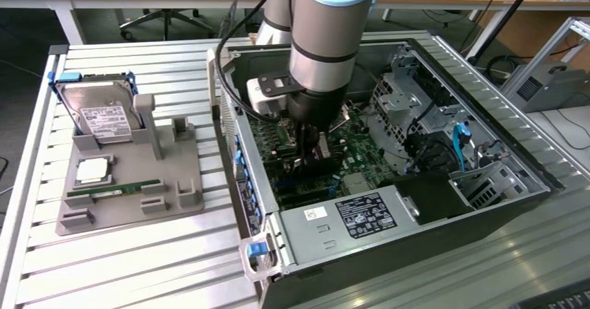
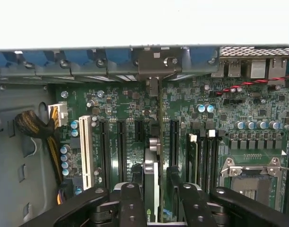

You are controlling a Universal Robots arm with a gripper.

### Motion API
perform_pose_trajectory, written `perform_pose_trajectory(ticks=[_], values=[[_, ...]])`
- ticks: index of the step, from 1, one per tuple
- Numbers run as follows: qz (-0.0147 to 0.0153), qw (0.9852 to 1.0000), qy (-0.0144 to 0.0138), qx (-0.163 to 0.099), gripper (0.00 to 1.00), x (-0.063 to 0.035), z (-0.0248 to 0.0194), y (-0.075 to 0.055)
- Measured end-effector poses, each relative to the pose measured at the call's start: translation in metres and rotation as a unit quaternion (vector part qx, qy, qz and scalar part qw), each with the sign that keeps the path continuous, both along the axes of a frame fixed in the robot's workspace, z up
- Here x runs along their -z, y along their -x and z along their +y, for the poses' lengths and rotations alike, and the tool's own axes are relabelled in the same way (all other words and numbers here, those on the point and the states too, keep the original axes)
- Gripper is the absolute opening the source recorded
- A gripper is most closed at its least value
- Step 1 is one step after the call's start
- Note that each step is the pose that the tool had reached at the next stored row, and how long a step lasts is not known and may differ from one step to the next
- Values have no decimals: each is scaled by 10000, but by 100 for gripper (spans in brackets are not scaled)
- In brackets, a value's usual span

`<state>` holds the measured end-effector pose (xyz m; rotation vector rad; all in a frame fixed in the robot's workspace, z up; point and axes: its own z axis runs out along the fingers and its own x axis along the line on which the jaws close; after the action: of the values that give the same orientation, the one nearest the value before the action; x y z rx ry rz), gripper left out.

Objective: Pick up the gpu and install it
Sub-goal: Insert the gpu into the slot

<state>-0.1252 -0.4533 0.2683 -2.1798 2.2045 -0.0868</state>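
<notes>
Slatted metal tabletop carries an open computer case, and the arm reaches down into it. Directly below the gripper, the gpu stands on edge over a motherboard slot, its bracket against the rear wall. The fingers flank the card, apparently parted slightly off it. Picking up is done; full seating cannot be confirmed.

Gpu upright in motherboard slot, inside case.
</notes>
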Motion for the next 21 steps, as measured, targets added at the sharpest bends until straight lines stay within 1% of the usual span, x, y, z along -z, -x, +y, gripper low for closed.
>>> perform_pose_trajectory(ticks=[4,9,11,14,15,16,19,21], values=[[0,10000,0,-1,34,-119,1,0],[0,10000,0,-1,34,-151,4,0],[0,10000,0,-1,33,-155,7,0],[0,10000,2,-2,14,-157,8,0],[0,10000,3,-5,14,-157,8,0],[0,10000,4,-7,10,-157,8,0],[2,10000,5,-9,10,-157,8,-6],[13,10000,6,-10,10,-158,8,-32]])
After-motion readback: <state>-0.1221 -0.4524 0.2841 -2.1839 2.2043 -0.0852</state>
